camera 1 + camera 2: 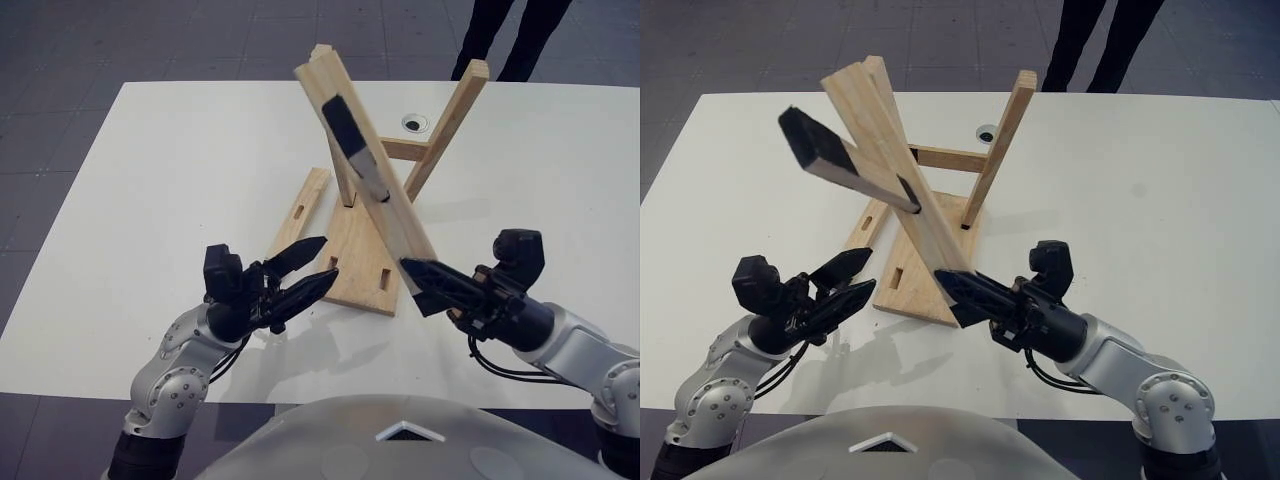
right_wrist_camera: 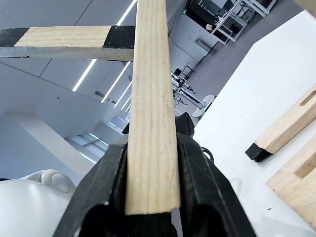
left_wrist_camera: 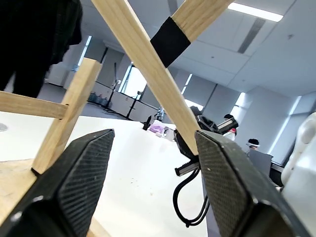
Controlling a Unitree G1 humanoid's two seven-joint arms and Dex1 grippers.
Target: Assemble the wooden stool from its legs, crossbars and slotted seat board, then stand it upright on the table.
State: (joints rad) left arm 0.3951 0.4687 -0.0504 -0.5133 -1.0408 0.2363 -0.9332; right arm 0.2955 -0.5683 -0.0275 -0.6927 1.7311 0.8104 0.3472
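Right gripper (image 1: pixel 425 280) is clamped on the near end of a long pale wooden leg (image 1: pixel 400 215). The leg's long axis climbs from the gripper up, away and toward the robot's left, crossing above the board. A shorter wooden bar with black-taped ends (image 1: pixel 855 165) is fixed across it partway up and sticks out toward the robot. The flat pale wooden seat board with slots (image 1: pixel 358 250) lies on the white table (image 1: pixel 180 180), between the two grippers. At its far edge stands a leaning wooden leg frame (image 1: pixel 455 110): a long leg joined by a short crossbar (image 1: pixel 403 150) to a second piece that's partly hidden. It looks socketed, can't confirm. A loose slotted wooden bar (image 1: pixel 305 205) lies on the table just beside the board's left edge, long axis running away from the robot. Left gripper (image 1: pixel 318 265) is partly open and empty, tips pointing at the board's near left corner, just beside it. Key relation: the leg's gripped end is held in the air, well above the board and table. It doesn't touch the board. My read: assembly partway, stool not upright. Left arm is nearer the board and loose bar; right arm is tied up with the leg. Risk: swinging the held leg could hit the leaning frame, as the two cross close together.
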